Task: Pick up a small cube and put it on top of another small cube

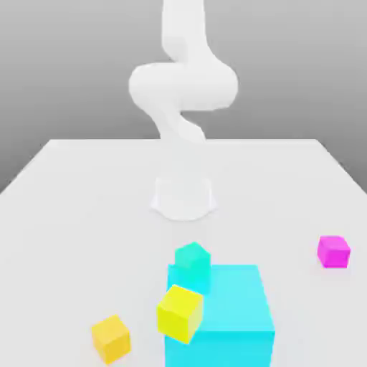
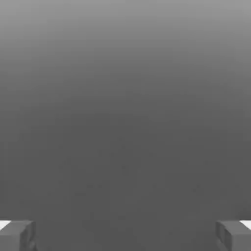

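Arm raised, magenta cube untouched on the bench

The fingers (image 2: 17, 235) stand wide apart, released and holding nothing, facing plain grey. In the exterior view the magenta cube (image 1: 334, 251) sits alone at about 4 o'clock from the arm's base (image 1: 183, 197), well apart from the rest. The teal cube (image 1: 192, 258) rests on top of the big cyan block (image 1: 229, 308), near 6 o'clock. The reach would go best by descending straight over the magenta cube, fingers squared to its flat faces. It looks small, bright, plain and sharp-edged, likely easy to pinch.
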